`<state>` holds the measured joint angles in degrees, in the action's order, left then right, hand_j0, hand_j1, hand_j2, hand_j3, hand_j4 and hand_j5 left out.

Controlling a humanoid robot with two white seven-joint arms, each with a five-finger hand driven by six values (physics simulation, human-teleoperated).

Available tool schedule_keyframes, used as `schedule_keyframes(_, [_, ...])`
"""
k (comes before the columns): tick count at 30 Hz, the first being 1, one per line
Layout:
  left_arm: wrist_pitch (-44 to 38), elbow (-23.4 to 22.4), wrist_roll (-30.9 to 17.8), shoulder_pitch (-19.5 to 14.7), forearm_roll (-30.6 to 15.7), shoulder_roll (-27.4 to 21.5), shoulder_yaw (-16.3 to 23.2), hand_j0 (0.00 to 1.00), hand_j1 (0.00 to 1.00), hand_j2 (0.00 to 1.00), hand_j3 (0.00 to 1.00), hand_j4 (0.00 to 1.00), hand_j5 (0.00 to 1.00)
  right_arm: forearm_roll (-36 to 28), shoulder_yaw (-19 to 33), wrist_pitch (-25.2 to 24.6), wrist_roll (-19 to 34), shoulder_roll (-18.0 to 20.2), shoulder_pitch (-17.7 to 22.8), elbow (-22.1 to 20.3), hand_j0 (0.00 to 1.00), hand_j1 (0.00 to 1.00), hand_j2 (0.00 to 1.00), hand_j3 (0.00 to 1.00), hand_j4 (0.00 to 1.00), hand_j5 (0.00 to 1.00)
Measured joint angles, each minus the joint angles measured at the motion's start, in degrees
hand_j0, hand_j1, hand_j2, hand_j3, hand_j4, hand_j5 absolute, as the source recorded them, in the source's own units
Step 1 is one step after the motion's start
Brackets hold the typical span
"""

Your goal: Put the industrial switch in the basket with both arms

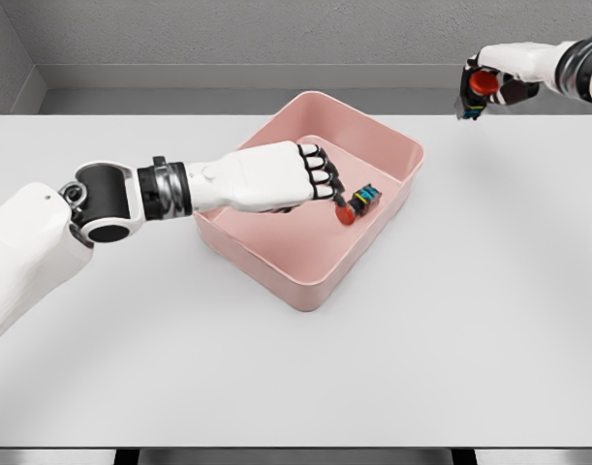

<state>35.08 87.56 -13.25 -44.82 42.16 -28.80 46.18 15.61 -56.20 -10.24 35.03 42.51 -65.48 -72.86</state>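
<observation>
- Left hand (pixel 276 177) reaches over the pink basket (pixel 392 145), fingers curled, tips touching or just beside the red button of an industrial switch (pixel 358 203); whether they grip it, I cannot tell.
- That switch lies inside the basket, toward 3 o'clock of its floor.
- Right hand (pixel 494 82), at 1 o'clock above the table (pixel 296 368), is closed around a second switch (pixel 478 89).
- Both look small, rigid and light; the blocky body likely offers a surer hold than the smooth button cap.

Switch (pixel 359 203) in basket (pixel 305 286); another in right hand (pixel 489 85)
</observation>
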Motion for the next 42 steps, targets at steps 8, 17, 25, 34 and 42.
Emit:
schedule_keyframes(8, [0.0,0.6,0.2,1.1,-4.0,-8.0,-4.5,1.0,1.0,1.0,1.0,1.0,1.0,-0.1,0.8,-0.1,0.0,-0.7,0.4,-7.8,0.38,0.38,0.38,0.38,0.38,0.38])
schedule_keyframes(17, [0.0,0.7,0.4,7.5,-9.8,-21.3,-8.9,1.0,1.0,1.0,1.0,1.0,1.0,-0.2,-2.6,-0.1,0.0,-6.6,0.4,-13.4,0.38,0.38,0.38,0.38,0.38,0.38])
schedule_keyframes(25, [0.0,0.2,0.5,11.5,-10.3,-27.6,-12.0,1.0,1.0,1.0,1.0,1.0,1.0,-0.2,-5.2,-2.9,0.0,-10.8,0.1,-13.8,1.0,1.0,1.0,1.0,1.0,1.0])
schedule_keyframes(34, [0.0,0.0,0.5,11.6,-11.0,-28.7,-12.4,1.0,1.0,1.0,1.0,1.0,1.0,-0.1,-4.2,-3.5,0.0,-9.7,-0.9,-14.2,1.0,1.0,1.0,1.0,1.0,1.0])
schedule_keyframes(42, [0.0,0.0,0.5,14.1,-14.4,-30.6,-12.5,1.0,1.0,1.0,1.0,1.0,1.0,-0.1,9.6,6.5,0.0,6.6,14.2,-18.9,1.0,1.0,1.0,1.0,1.0,1.0])
